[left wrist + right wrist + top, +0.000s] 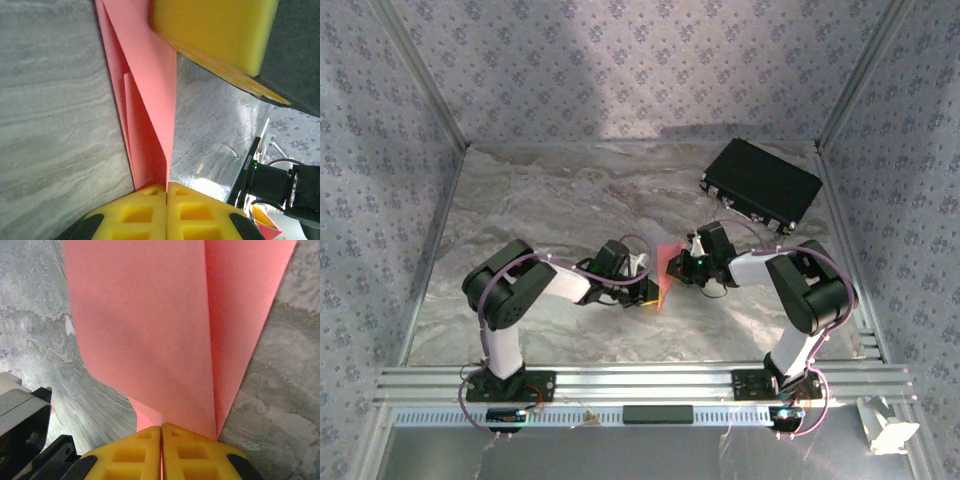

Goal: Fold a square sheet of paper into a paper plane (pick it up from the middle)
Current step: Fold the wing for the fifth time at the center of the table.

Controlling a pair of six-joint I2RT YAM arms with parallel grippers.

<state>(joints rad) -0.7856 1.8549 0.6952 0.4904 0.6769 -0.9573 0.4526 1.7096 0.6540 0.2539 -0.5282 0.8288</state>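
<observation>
The square sheet of paper (pixel 665 268) is a creased salmon-pink shape held up between both arms at the table's middle. In the left wrist view the folded pink paper (pixel 150 105) rises as a narrow wedge from my left gripper (pixel 166 186), whose yellow pads are pressed together on its edge. The right arm's yellow pad (pixel 215 35) shows at the top of that view, against the paper. In the right wrist view the pink paper (pixel 160 325) spreads wide with a crease on its right side, and my right gripper (pixel 161 429) is shut on its lower edge.
A black rectangular case (pixel 761 185) lies at the back right of the marble table (pixel 560 200). Patterned walls enclose the table on three sides. A metal rail (pixel 640 385) runs along the near edge by the arm bases.
</observation>
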